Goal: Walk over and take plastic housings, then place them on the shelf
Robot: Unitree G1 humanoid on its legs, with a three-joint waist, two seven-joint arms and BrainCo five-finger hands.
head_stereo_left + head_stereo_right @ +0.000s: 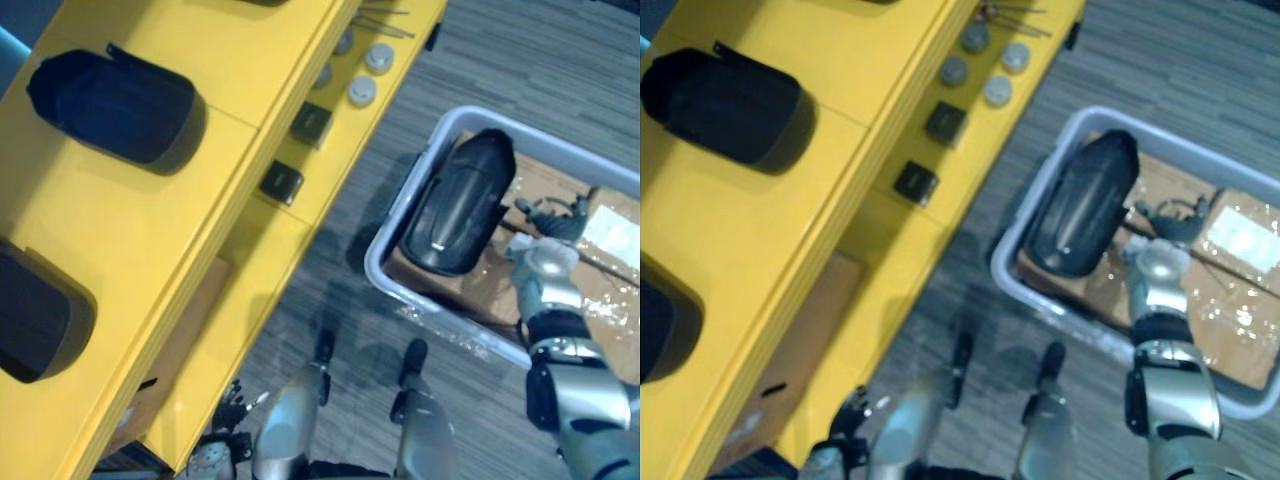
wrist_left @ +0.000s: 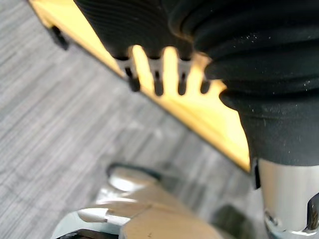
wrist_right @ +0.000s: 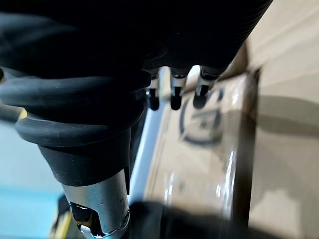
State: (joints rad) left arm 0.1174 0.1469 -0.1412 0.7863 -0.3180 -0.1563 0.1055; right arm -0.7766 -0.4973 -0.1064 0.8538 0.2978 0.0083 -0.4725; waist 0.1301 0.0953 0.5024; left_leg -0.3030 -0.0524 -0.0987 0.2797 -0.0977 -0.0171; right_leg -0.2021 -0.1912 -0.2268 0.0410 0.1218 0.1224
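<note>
One black rounded plastic housing [image 1: 455, 205] lies in the pale grey plastic bin [image 1: 560, 147] on the right, on brown cardboard [image 1: 545, 180]; the right hand [image 1: 555, 220] hovers just beside it, fingers loose, holding nothing; another black housing [image 1: 115, 105] sits on the yellow shelf [image 1: 130, 230] on the left; the left hand [image 2: 158, 84] hangs low near the shelf, fingers loose and empty.

Grey discs [image 1: 362, 91] near small black blocks [image 1: 311, 124]; cardboard-lined tub [image 1: 390, 228]

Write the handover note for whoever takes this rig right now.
Left hand: open, empty, low beside the yellow shelf.
Right hand: open, empty, over the grey bin, close to the black housing lying in it.
Done: two housings lie on the shelf top.
Left: grasp the bin's housing, carry it over and set it on the shelf.
</note>
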